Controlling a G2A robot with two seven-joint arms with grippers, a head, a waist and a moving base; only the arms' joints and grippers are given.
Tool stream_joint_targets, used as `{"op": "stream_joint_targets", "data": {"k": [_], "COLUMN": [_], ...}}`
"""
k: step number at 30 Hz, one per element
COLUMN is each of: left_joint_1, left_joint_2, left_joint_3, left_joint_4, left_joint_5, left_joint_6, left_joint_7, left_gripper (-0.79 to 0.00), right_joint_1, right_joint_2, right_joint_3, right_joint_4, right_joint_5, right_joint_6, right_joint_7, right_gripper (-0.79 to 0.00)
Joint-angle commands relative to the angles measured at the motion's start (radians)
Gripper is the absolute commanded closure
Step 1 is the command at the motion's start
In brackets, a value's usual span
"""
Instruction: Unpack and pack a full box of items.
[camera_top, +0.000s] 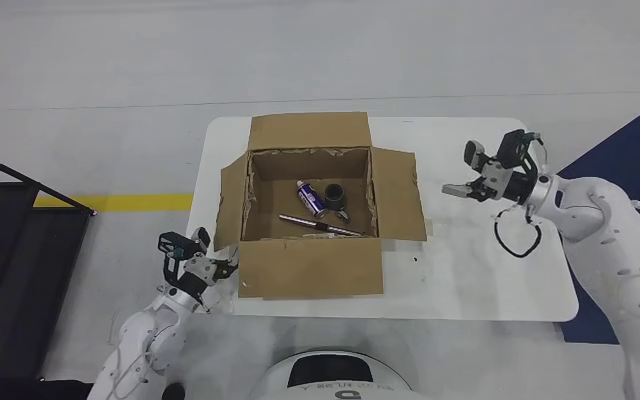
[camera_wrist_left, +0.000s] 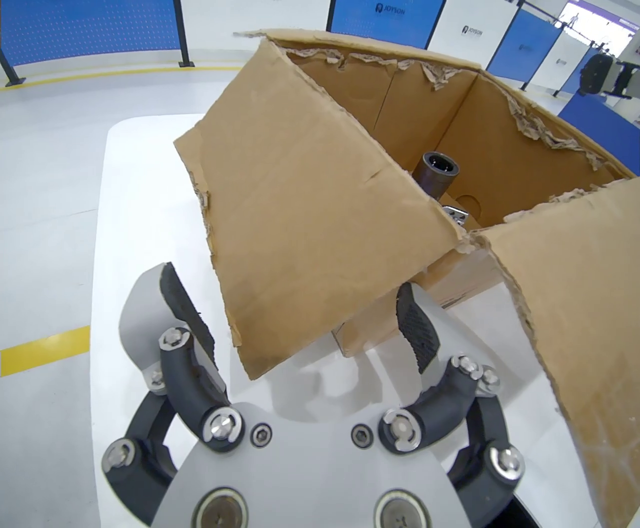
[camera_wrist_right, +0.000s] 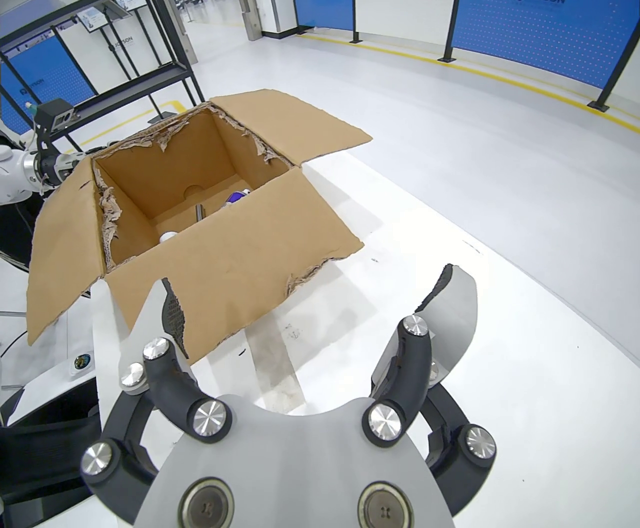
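Observation:
An open cardboard box (camera_top: 310, 268) stands mid-table with all its flaps spread. On its floor lie a purple and white bottle (camera_top: 308, 197), a dark cylinder (camera_top: 333, 191), a thin metal rod (camera_top: 320, 226) and a small metal part (camera_top: 343, 213). My left gripper (camera_top: 222, 268) is at the box's near left corner, open. In the left wrist view a corner of the side flap (camera_wrist_left: 300, 210) hangs between the left gripper's (camera_wrist_left: 300, 320) fingers, and the cylinder (camera_wrist_left: 440, 172) stands behind it. My right gripper (camera_top: 460, 188) is open and holds nothing, beside the far side flap (camera_wrist_right: 240, 270).
The white table (camera_top: 480, 270) has bare surface between the box and its edge on the right gripper's side. A black rack (camera_top: 30, 260) stands on the floor off the table's other end, by a yellow floor line (camera_top: 130, 202).

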Motion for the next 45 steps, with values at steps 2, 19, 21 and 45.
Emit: {"op": "stream_joint_targets", "data": {"k": [2,19,21,45], "left_joint_1": [0.011,0.072,0.073,-0.063], "left_joint_2": [-0.002,-0.022,-0.021,-0.018], "left_joint_3": [0.004,-0.041,-0.043,0.081], "left_joint_4": [0.000,-0.037,-0.061,-0.155], "left_joint_5": [-0.004,-0.121,-0.106,-0.030], "left_joint_6": [0.037,0.245,0.236,0.141], "left_joint_7": [0.023,0.263,0.238,-0.062], "left_gripper": [-0.785,-0.785,-0.785,-0.785], "right_joint_1": [0.032,0.106,0.106,0.106], "right_joint_2": [-0.008,-0.029,-0.029,-0.029], "right_joint_3": [-0.020,-0.085,-0.085,-0.085], "right_joint_4": [0.013,0.089,0.089,0.089], "right_joint_5": [-0.011,-0.019,-0.019,-0.019], "right_joint_6": [-0.005,-0.013,-0.013,-0.013], "right_joint_7": [0.005,-0.009,-0.009,-0.009], "right_gripper": [-0.785,-0.785,-0.785,-0.785]}}
